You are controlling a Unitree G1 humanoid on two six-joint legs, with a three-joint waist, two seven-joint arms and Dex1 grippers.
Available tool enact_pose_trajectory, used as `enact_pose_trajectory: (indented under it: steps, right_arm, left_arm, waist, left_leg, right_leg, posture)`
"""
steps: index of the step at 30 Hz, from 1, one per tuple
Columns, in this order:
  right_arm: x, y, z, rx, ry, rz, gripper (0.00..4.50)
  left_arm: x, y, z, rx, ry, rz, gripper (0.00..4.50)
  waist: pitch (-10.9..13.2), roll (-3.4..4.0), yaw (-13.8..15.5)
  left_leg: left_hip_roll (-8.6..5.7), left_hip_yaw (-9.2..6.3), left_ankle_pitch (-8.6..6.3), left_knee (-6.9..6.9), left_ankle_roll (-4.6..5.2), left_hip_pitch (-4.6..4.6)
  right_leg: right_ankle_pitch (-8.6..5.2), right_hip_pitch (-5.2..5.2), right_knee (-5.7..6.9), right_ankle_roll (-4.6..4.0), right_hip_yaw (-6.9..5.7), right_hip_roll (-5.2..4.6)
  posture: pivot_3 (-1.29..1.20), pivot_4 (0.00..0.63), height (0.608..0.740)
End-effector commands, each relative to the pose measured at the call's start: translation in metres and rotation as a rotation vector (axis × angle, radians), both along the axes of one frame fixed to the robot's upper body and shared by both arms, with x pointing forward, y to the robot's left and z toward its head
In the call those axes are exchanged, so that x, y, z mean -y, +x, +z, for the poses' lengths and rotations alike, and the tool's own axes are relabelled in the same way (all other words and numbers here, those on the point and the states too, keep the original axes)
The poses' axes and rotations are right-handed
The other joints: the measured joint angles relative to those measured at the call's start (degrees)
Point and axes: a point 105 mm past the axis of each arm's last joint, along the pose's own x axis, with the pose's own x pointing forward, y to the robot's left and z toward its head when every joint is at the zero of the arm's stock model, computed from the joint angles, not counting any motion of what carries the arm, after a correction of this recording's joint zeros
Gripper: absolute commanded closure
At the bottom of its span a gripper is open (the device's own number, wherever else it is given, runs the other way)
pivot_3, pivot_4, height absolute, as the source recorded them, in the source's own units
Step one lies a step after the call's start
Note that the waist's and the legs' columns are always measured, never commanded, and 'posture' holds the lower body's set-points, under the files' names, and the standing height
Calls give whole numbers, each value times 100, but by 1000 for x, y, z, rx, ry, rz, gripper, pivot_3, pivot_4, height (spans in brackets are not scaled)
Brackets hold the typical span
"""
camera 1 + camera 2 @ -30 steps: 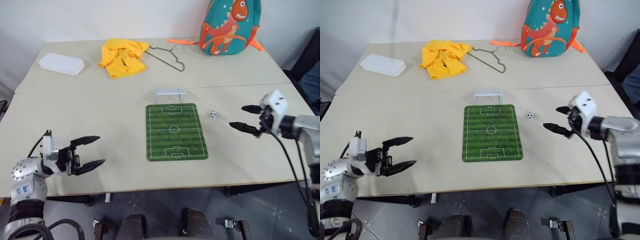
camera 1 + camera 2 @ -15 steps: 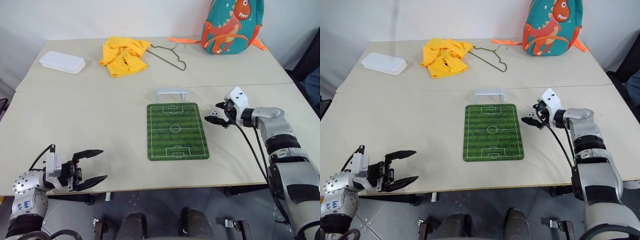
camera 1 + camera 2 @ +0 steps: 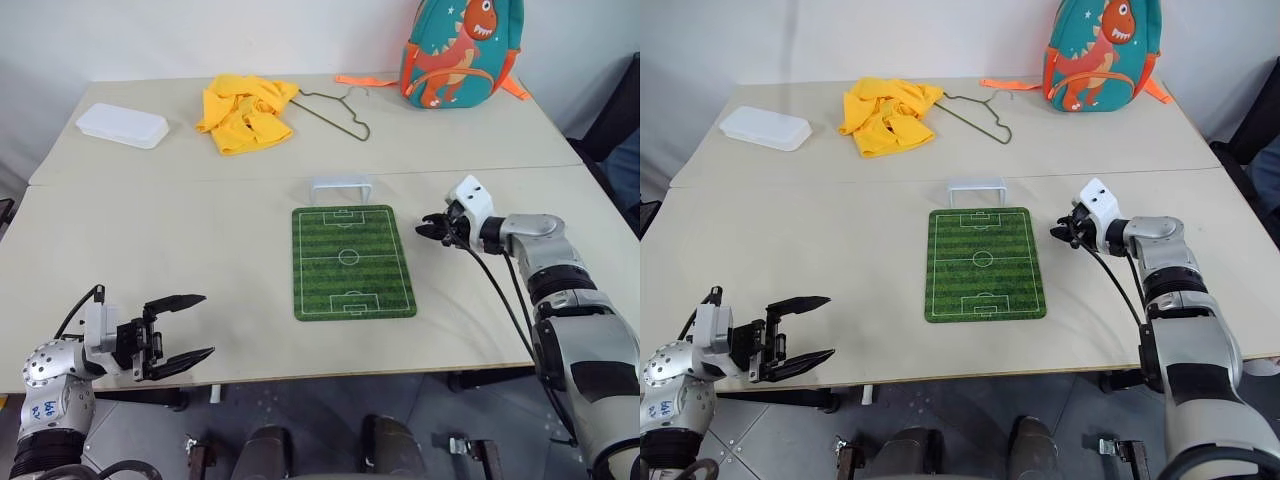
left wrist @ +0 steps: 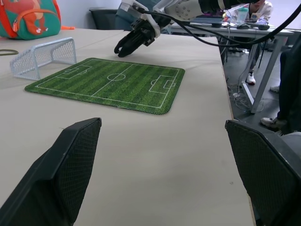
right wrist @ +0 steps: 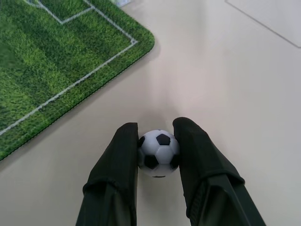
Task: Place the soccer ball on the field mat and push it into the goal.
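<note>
An office or lab: desks [image 4: 244, 29] and a seated person [image 4: 260, 8] behind.

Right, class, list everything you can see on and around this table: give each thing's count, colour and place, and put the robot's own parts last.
table: two, beige, pushed together edge to edge
mat: one, green with white lines, near middle of the table
goal: one, white-grey, at the mat's far end
ball: one, white and black, on the table right of the mat, between the right gripper's fingers
cloth: one, yellow, far side, crumpled
hanger: one, dark wire, right of the cloth
box: one, white, far left
backpack: one, teal with orange dinosaur, far right
left gripper: black fingers, open, over the near left edge
right gripper: black fingers, shut on the ball
</note>
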Motion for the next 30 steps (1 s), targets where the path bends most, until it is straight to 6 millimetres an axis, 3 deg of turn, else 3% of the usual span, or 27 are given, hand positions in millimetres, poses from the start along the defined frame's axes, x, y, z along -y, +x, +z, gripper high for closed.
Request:
enact_pose_trajectory:
  steps: [1, 3, 6, 9, 13, 19, 30]
  right_arm:
    - [-9, -4, 45, 135, 9, 98, 3651]
    - [-16, -10, 52, 145, 4, 137, 3651]
    - [-56, -57, 42, 56, -86, 347, 3651]
    - [-85, -94, 37, 21, -83, 443, 3651]
    - [-118, -121, 27, -21, -51, 484, 3651]
    - [-138, -128, -1, -85, -60, 518, 3651]
    - [-134, -125, -27, -136, -123, 549, 3651]
  left_arm:
    - [6, -4, 5, 27, 8, -114, 0]
    - [7, -2, 5, 27, 8, -122, 0]
    - [12, -1, 3, 10, 21, -155, 0]
    - [14, 1, 4, 10, 20, -168, 0]
    - [17, 4, 4, 7, 19, -184, 0]
    - [23, 4, 3, 3, 13, -213, 0]
    - [15, -4, -1, -17, 37, -205, 0]
  waist:
    - [1, 2, 0]
    - [1, 2, 5]
    - [1, 2, 37]
    - [1, 2, 57]
    - [1, 2, 49]
    - [0, -1, 52]
    - [0, -1, 48]
  left_leg:
    - [0, 0, 0, 0, 0, 0]
    - [0, 0, 0, 0, 0, 1]
    - [4, -2, -1, -4, -2, 1]
    - [10, -3, -11, -3, -5, -3]
    - [9, 3, -13, 17, 0, -8]
    - [8, 7, -14, 29, 2, -1]
    - [9, 12, -15, 26, 3, -1]
  right_leg:
    - [0, 0, 0, 0, 0, 0]
    - [0, 0, 1, 0, 1, 0]
    - [0, -1, -2, 0, -1, 4]
    - [0, -2, -6, 0, -2, 14]
    - [0, -3, -2, 0, 11, 13]
    - [2, -6, 17, -3, 31, 14]
    - [2, -12, 18, -3, 36, 15]
  posture:
    - [0, 150, 740]
    - [0, 150, 740]
    - [0, 150, 740]
    - [0, 150, 740]
    - [0, 150, 740]
    - [0, 150, 740]
    - [0, 150, 740]
